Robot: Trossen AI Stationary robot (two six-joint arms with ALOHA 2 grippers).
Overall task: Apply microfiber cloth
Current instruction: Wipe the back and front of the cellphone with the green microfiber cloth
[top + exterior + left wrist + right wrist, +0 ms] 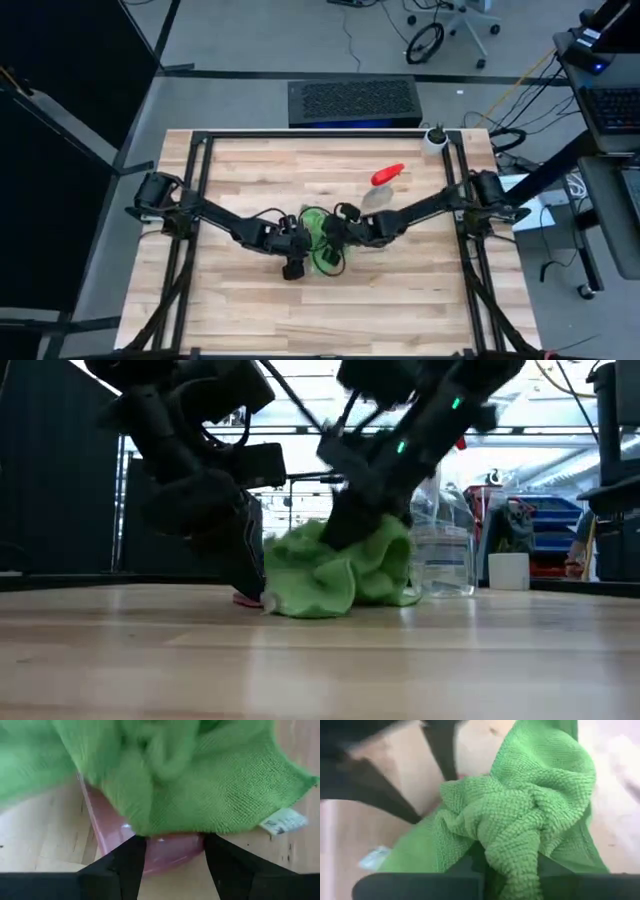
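Near the middle of the wooden table [400,300], the microfiber cloth [322,240] sits bunched in a bright green heap between the two grippers. The right gripper [335,238] comes down into the top of the heap, and in its wrist view a twisted ridge of fabric runs straight between its dark fingers [465,867], which are clamped on the cloth. From table height, the cloth hangs from that gripper and spreads onto the wood below.

The left gripper [293,262] is just beside the cloth on the left arm's side, low at the table. Its fingers [131,865] are spread on either side of a glossy pinkish flat object [165,851], whose far part lies under the cloth's edge; whether they press it cannot be told. A small white label [283,821] is on the cloth's hem.

A clear spray bottle [378,196] with a red nozzle stands on the table behind the right arm, near the cloth but apart from it.
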